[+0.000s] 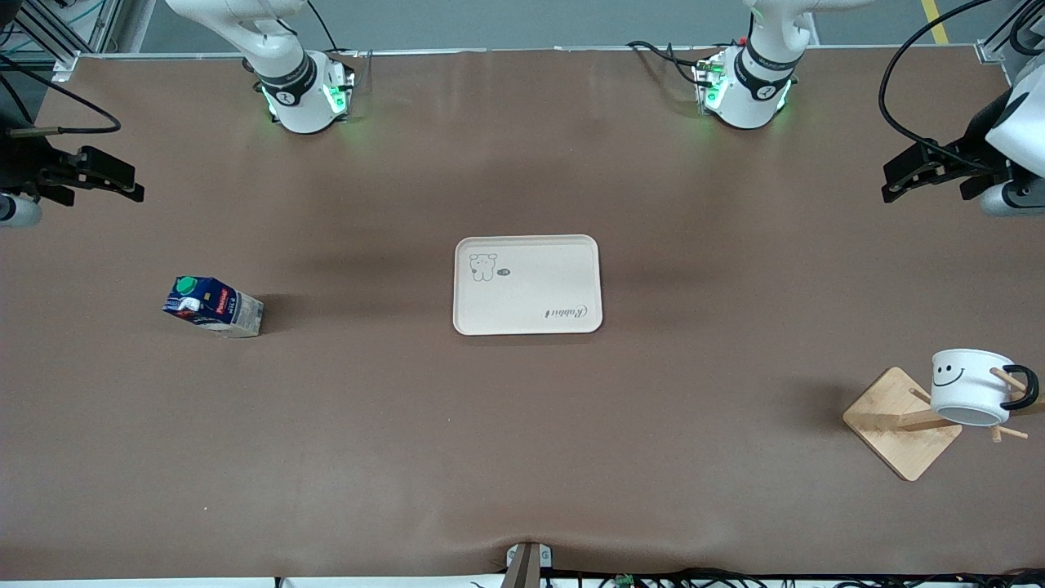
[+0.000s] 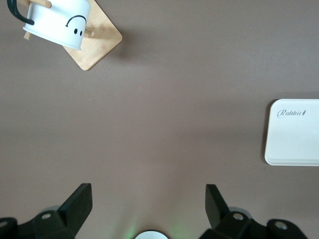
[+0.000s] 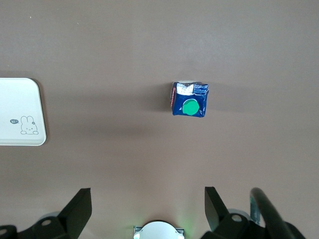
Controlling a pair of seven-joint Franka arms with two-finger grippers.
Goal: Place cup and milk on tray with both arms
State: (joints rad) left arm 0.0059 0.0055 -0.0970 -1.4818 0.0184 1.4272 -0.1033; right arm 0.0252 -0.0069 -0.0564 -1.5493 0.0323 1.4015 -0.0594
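The cream tray (image 1: 531, 286) lies flat in the middle of the table and holds nothing; its edge also shows in the wrist views (image 2: 294, 142) (image 3: 17, 99). The dark-blue milk (image 1: 214, 306) (image 3: 189, 99) with its green cap stands toward the right arm's end. The white smiley cup (image 1: 970, 386) (image 2: 60, 22) hangs sideways on a peg at the left arm's end. My left gripper (image 1: 891, 181) (image 2: 148, 188) hovers open over bare table near its edge. My right gripper (image 1: 131, 184) (image 3: 148, 190) hovers open over bare table, apart from the milk.
The cup's peg belongs to a wooden rack with a square base (image 1: 902, 425) (image 2: 97, 45), near the table's corner. Both arm bases (image 1: 306, 94) (image 1: 747, 90) glow green at the table's back edge. A small mount (image 1: 526, 563) and cables sit at the near edge.
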